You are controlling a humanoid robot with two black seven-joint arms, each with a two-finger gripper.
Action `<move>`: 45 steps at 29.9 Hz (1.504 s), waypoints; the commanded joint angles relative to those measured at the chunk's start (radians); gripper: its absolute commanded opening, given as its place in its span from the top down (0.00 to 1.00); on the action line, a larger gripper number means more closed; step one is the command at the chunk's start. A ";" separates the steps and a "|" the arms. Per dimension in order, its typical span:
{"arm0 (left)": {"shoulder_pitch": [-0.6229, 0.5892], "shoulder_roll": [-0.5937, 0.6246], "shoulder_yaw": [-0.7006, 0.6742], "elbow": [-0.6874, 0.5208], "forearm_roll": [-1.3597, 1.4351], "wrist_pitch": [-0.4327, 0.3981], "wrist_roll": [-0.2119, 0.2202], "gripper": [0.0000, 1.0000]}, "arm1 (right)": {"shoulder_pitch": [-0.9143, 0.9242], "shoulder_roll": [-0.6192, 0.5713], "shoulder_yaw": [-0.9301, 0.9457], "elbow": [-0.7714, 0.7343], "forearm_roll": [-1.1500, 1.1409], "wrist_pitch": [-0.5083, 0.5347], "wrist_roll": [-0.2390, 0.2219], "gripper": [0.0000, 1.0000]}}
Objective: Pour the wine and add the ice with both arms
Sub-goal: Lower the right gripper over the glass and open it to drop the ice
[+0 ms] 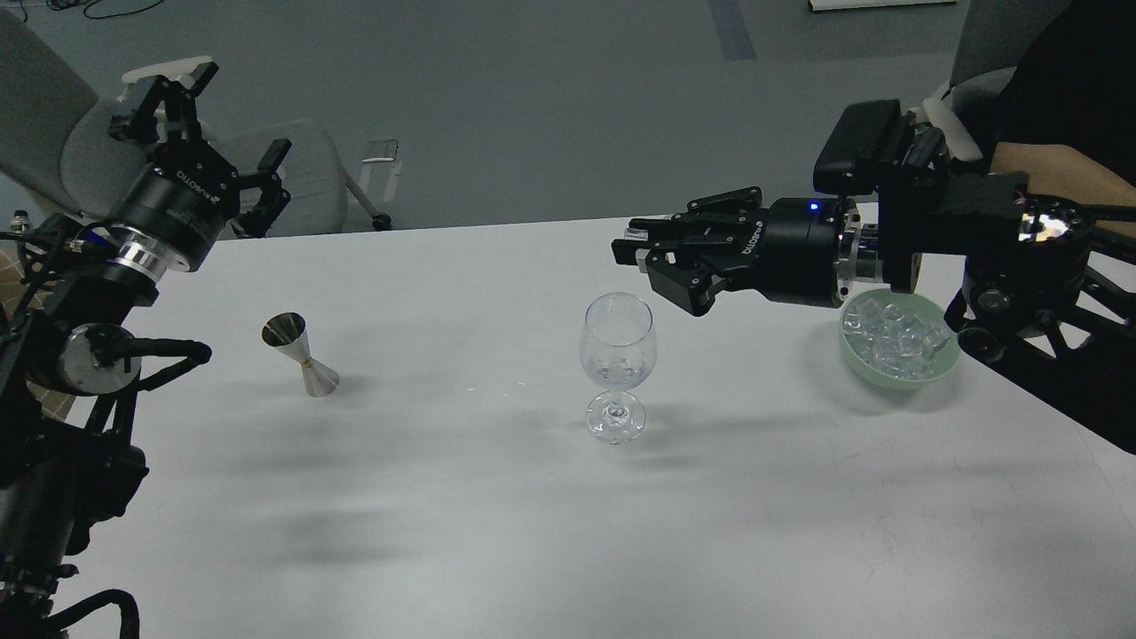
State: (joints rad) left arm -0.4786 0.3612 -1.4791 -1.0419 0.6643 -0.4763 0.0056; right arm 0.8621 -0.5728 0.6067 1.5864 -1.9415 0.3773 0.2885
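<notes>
A: Where is the stemmed wine glass (619, 366) being seen?

B: It is being seen upright near the middle of the white table (497, 532); a little clear wine (617, 371) is being held low in its bowl; whether ice lies in it cannot be told.

A: And the ice (896, 338)?

B: It is being kept in the pale green bowl (941, 368) at the right, well apart from the glass; the lumps are being seen piled together.

A: How is the right gripper (641, 252) being held?

B: It is being held level above the table, just up and right of the glass rim; its fingers are being drawn close together, yet whether anything is pinched between them cannot be told.

A: The left gripper (209, 115)?

B: It is being held high at the far left, fingers spread wide, nothing being grasped; the steel jigger (302, 355) is being left standing on the table below and to its right, untouched.
</notes>
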 commanded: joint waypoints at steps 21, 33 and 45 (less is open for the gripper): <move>0.000 -0.001 -0.001 0.000 0.000 -0.001 -0.001 0.02 | 0.000 0.053 -0.053 -0.011 -0.010 0.035 -0.009 0.98; 0.000 -0.002 -0.001 0.000 0.000 -0.001 -0.001 0.02 | 0.000 0.071 -0.054 -0.029 -0.014 0.035 -0.017 0.85; -0.002 -0.001 -0.001 0.000 0.000 -0.001 -0.001 0.02 | 0.000 0.073 -0.056 -0.029 -0.013 0.035 -0.022 0.59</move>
State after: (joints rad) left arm -0.4792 0.3603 -1.4803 -1.0415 0.6642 -0.4771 0.0044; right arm 0.8620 -0.5001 0.5509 1.5570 -1.9545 0.4127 0.2697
